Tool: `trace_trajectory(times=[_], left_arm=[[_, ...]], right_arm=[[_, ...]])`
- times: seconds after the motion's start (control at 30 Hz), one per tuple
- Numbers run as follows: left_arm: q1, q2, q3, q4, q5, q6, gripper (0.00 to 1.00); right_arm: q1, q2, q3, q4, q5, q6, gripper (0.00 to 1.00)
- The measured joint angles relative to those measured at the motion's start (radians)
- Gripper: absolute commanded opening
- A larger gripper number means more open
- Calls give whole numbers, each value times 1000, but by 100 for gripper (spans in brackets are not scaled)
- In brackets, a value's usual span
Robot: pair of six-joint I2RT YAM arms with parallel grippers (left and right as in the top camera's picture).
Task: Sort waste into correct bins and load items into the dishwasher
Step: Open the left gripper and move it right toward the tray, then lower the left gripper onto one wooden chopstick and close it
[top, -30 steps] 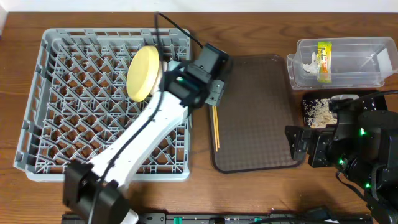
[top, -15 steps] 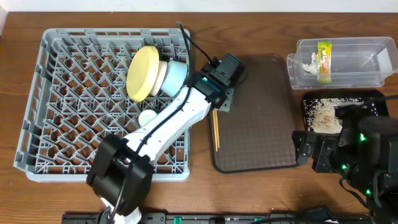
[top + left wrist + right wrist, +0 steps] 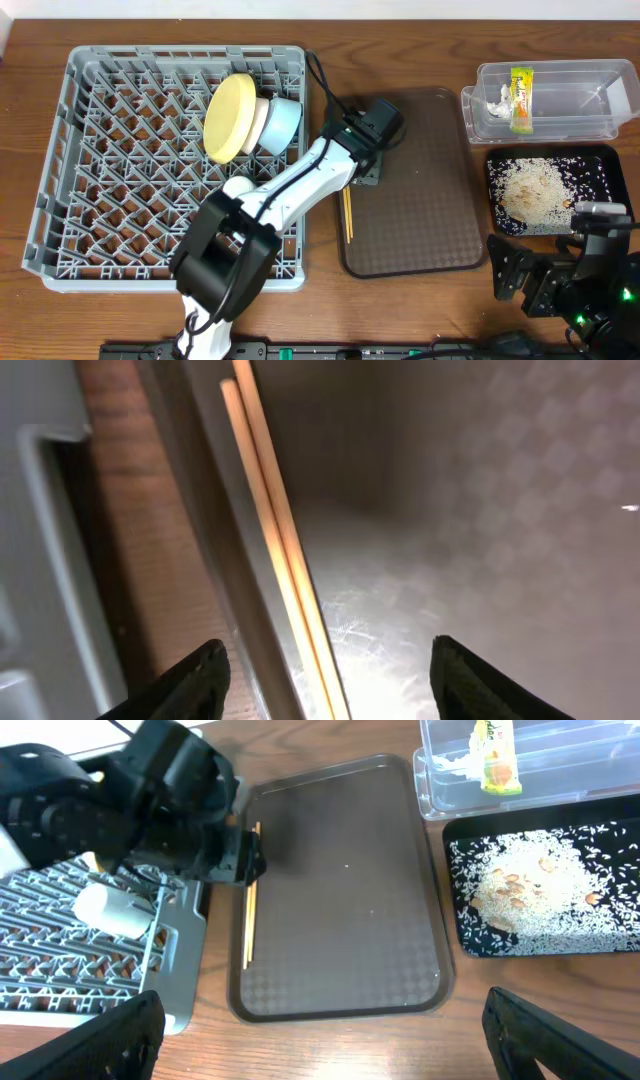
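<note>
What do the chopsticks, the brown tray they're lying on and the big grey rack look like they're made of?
Chopsticks: likely wood or bamboo, pale tan and matte, thin straight sticks.
Brown tray: probably moulded plastic, with a fine embossed checker texture and a soft sheen where light hits.
Grey rack: looks like moulded plastic, an open lattice with pegs, dull finish.

The large grey dish rack (image 3: 150, 55) fills the left of the table, with a yellow plate (image 3: 228, 117) on edge in its far right part, a white bowl (image 3: 260, 125) and a light blue bowl (image 3: 283, 125) tilted against the plate's right side, and a small white cup (image 3: 237, 187) nearer. Two thin wooden chopsticks (image 3: 347, 212) lie side by side, running near to far, along the left edge of the brown serving tray (image 3: 420, 200). At the far right the clear tub (image 3: 600, 125) holds the yellow-green wrapper (image 3: 521, 97) and crumpled white tissue (image 3: 497, 100), and the black tray (image 3: 600, 165) just nearer holds whitish rice scraps (image 3: 530, 188).
</note>
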Motion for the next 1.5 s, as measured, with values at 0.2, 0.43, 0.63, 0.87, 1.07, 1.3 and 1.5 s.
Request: trace_trajectory(times=[0.2, 0.43, 0.63, 0.87, 1.07, 1.3, 1.5], left_arm=[[0, 44, -1, 30, 2, -24, 55], [0, 81, -1, 51, 5, -39, 50], [0, 103, -1, 59, 3, -40, 50], [1, 103, -1, 60, -27, -40, 50], [6, 107, -10, 60, -31, -40, 49], [8, 124, -10, 66, -26, -45, 43], [8, 127, -10, 73, -9, -58, 33]], right_arm=[[0, 0, 0, -7, 0, 0, 99], [0, 0, 0, -10, 0, 0, 99], [0, 0, 0, -14, 0, 0, 99], [0, 0, 0, -21, 0, 0, 99], [0, 0, 0, -21, 0, 0, 99], [0, 0, 0, -21, 0, 0, 99], [0, 0, 0, -21, 0, 0, 99]])
